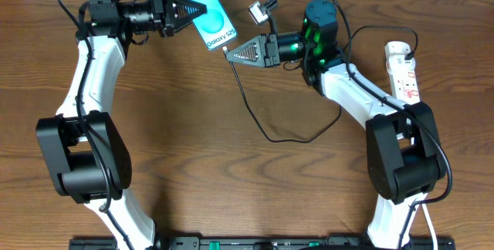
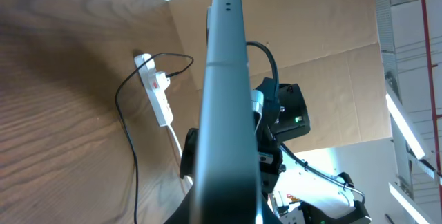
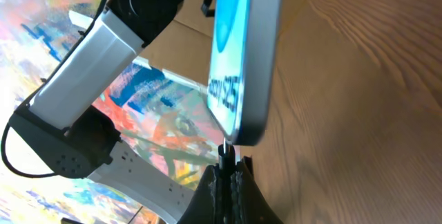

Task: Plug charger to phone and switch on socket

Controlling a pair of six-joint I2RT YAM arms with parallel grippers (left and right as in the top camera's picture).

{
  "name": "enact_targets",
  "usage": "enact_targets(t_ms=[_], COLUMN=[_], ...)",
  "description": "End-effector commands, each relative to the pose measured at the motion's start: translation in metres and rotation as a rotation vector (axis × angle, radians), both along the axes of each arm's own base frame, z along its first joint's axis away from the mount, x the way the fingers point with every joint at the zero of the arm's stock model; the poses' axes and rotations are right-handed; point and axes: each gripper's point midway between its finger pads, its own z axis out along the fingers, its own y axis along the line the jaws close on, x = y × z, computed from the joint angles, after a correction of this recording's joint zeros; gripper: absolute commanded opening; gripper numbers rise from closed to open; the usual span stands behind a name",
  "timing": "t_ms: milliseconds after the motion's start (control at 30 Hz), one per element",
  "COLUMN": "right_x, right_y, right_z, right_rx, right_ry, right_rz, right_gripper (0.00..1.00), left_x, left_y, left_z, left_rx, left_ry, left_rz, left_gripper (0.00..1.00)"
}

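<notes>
Left end effector (image 1: 202,8) grips phone (image 1: 218,28); right end effector (image 1: 230,54), clenched on charger (image 3: 224,150), should push straight ahead, tip centred

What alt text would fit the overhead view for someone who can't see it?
The left end effector holds the phone over a wooden table, while the right end effector grips the charger with its tip at the phone's lower edge. The black cable loops across the table toward the white socket at the right.
</notes>
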Motion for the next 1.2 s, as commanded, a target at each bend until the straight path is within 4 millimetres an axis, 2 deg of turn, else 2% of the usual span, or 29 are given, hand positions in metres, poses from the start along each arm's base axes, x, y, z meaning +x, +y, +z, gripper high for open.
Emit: enact_targets(t_ms=[0, 333, 1167], right_x=[0.0028, 0.0036, 0.009], right_y=[-0.0007, -0.0021, -0.0072], right_z=[0.0065, 0.0108, 0.0047], right_rx=[0.011, 0.018, 0.005], right_ry=[-0.01, -0.01, 0.005], right_rz=[-0.005, -0.007, -0.026], right_gripper=[0.01, 0.01, 0.01], left_x=[-0.0109, -0.0115, -0.0111], left_y=[-0.0017, -0.0016, -0.0007], left_z=[0.0156, 0.0119, 0.0122], left_rx=[-0.009, -0.009, -0.017], left_ry=[-0.058, -0.051, -0.004], left_rz=[-0.031, -0.03, -0.026], left_gripper=[0.07, 0.07, 0.07])
